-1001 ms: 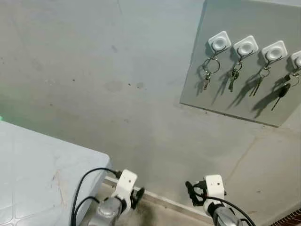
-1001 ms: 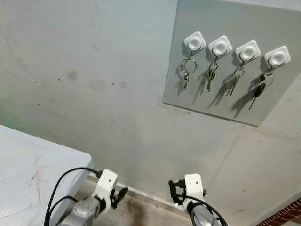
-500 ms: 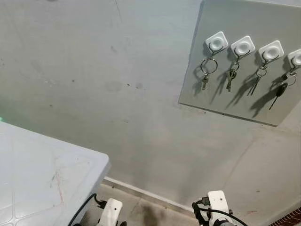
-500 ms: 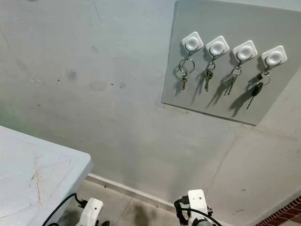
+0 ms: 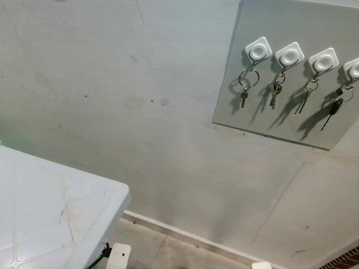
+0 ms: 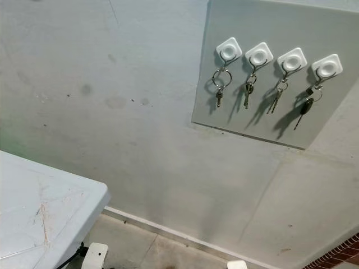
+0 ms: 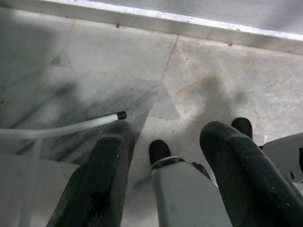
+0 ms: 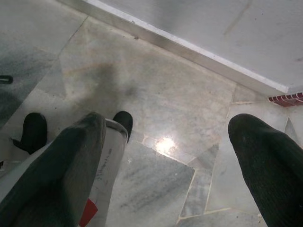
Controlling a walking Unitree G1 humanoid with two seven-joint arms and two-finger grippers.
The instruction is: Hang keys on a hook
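A grey panel [image 6: 263, 112] fixed to a stained concrete wall [image 6: 112, 112] carries a row of four white square hooks, and every one of them holds keys. From the robot's left, the first hook [image 6: 228, 50] bears a large ring with a small key [image 6: 219, 98] hanging below it; the second hook [image 6: 258, 56] holds a short bunch of keys [image 6: 248, 89]; the third hook [image 6: 292, 59] holds a slimmer bunch [image 6: 275, 101]; the fourth hook [image 6: 327, 66] carries a black-headed key [image 6: 303, 108] that hangs at a slant. Each bunch throws a dark shadow on the panel.

A white table [image 6: 33, 207], scratched on top, stands at the lower left, its corner near the skirting where wall meets floor.

Both arms hang low over the marble floor [image 7: 118, 52]. The left gripper [image 7: 161, 175] points down with its two black fingers [image 7: 102, 175] spread apart and nothing between them; a white tube [image 7: 61, 128] lies on the tiles beyond. The right gripper [image 8: 165, 165] likewise has its fingers [image 8: 262, 165] wide apart and bare, above pale veined tiles, with the robot's black foot [image 8: 33, 132] seen past them.
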